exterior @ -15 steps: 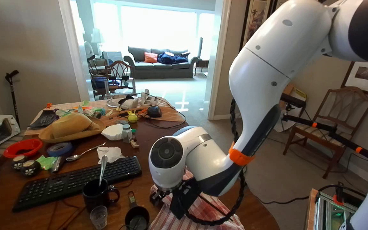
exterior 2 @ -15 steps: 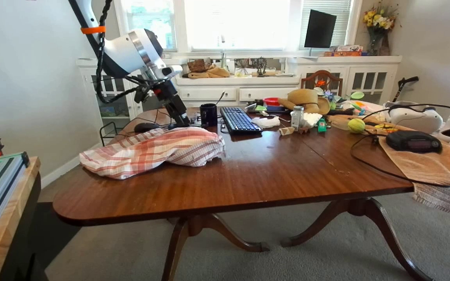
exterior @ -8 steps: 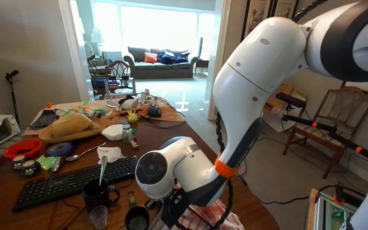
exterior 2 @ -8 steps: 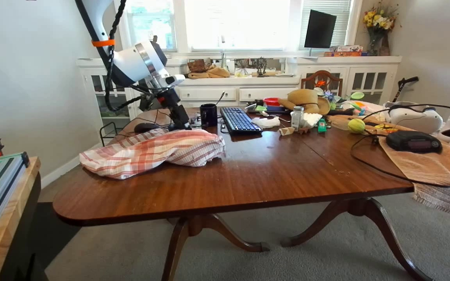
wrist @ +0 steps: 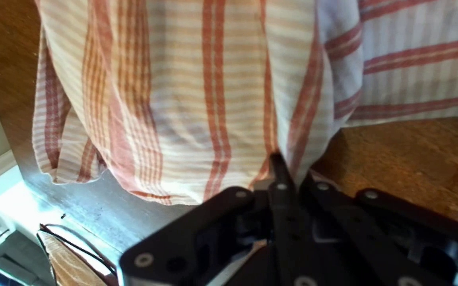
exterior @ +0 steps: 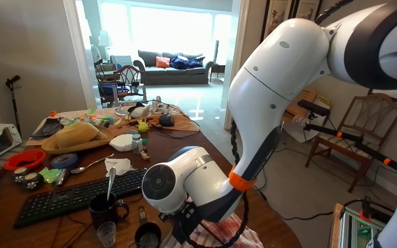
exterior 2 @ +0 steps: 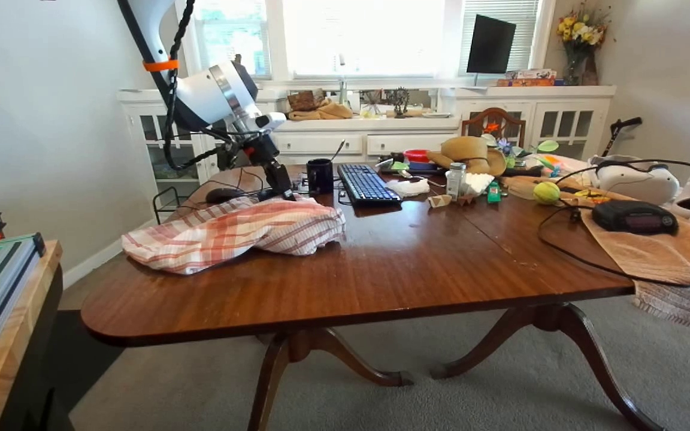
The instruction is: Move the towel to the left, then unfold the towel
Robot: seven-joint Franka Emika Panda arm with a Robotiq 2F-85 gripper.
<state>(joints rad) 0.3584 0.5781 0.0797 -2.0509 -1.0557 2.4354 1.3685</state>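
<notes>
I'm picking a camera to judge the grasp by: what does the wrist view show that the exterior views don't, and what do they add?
Only the wrist view: the two fingers close together, with a fold of the towel running between them.
Only the exterior views: the black keyboard, the straw hat and the red bowl.
Both share: the towel, the gripper and the wooden table.

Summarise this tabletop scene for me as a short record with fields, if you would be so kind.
Task item: red-striped checked towel, rumpled, on the wooden table
Hand: closed, apparently pinching a fold of the towel
Unfolding: not yet done
Near towel: black mug with a metal utensil leaning in it; black computer keyboard
Farther off: straw hat; tennis ball
</notes>
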